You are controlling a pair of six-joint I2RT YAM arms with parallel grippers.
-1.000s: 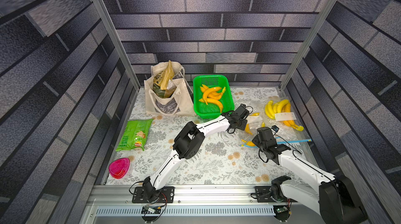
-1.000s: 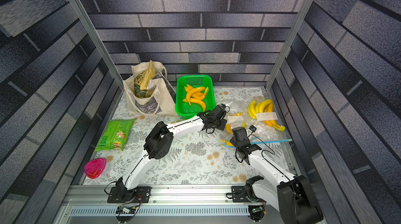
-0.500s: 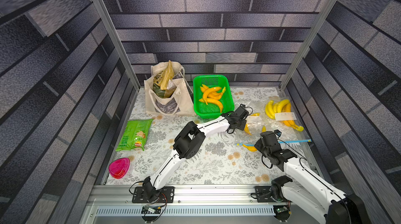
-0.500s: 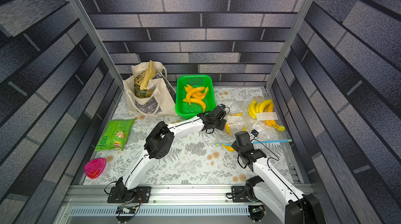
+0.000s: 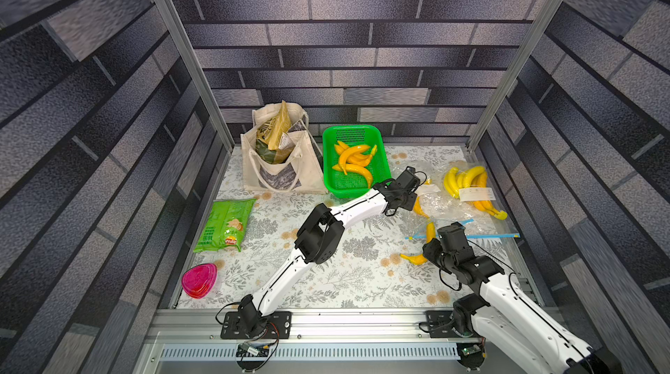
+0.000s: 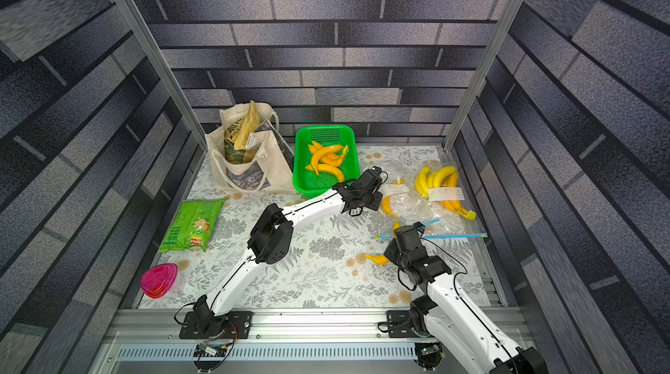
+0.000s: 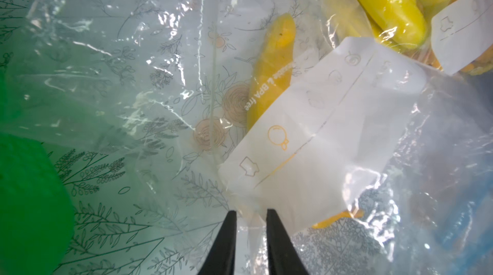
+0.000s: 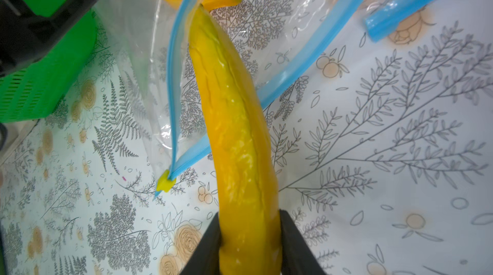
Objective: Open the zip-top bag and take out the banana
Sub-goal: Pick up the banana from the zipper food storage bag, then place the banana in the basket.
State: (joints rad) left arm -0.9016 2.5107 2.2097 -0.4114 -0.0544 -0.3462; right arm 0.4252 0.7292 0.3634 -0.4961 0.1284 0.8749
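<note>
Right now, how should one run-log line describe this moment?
right gripper: shut on banana | banana: tip at mouth of open zip-top bag | left gripper: open, over clear plastic

looked pretty cluttered on the floral table (image 5: pixel 344 281), tote bag (image 5: pixel 282 173), green basket (image 5: pixel 327 165), chips bag (image 5: pixel 224 225), pink container (image 5: pixel 199 280), zip-top bag (image 5: pixel 442 206)

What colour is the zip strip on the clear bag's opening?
The zip strip is light blue; the right wrist view shows it best.
</note>
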